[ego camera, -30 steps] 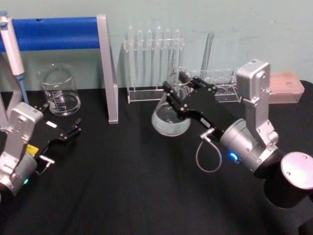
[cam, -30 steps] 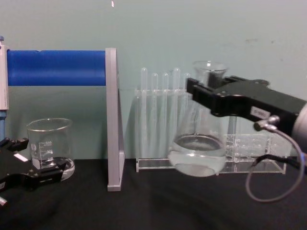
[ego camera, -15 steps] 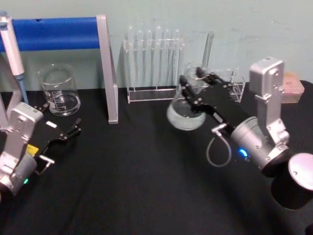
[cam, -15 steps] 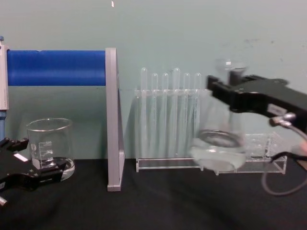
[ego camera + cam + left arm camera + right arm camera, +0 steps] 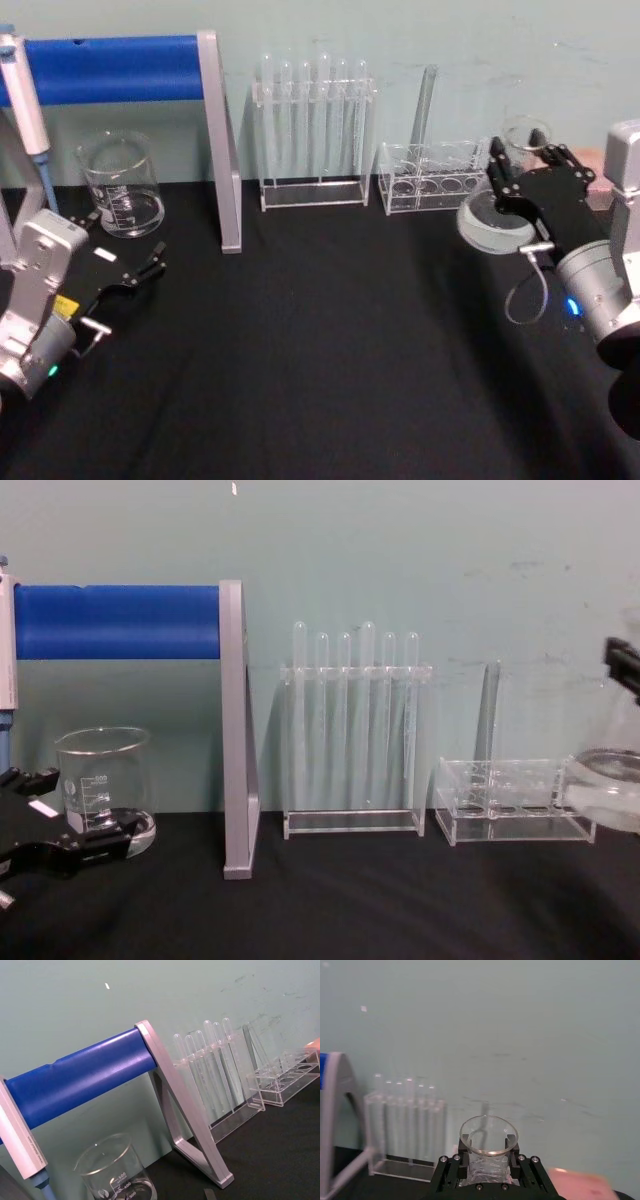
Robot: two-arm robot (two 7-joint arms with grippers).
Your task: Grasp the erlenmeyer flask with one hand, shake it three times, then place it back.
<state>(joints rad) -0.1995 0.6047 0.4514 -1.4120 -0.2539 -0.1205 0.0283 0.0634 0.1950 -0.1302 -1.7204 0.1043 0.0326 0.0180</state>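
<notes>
The shake is under way: the right gripper is clamped on the neck of the erlenmeyer flask, holding it tilted at the far right, beside the low rack. Next comes a smooth swing back leftward (the shake count I cannot tell). Half a second ago the flask hung nearer the test tubes — it has swung right. The left gripper sits parked, fingers apart, near the beaker.

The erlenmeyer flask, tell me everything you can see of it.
The erlenmeyer flask is clear glass, conical, with a wide round base, narrow neck and flared rim, and holds a little clear liquid. The right gripper has its jaws shut on the neck, holding it above the table, beside the low clear rack.
</notes>
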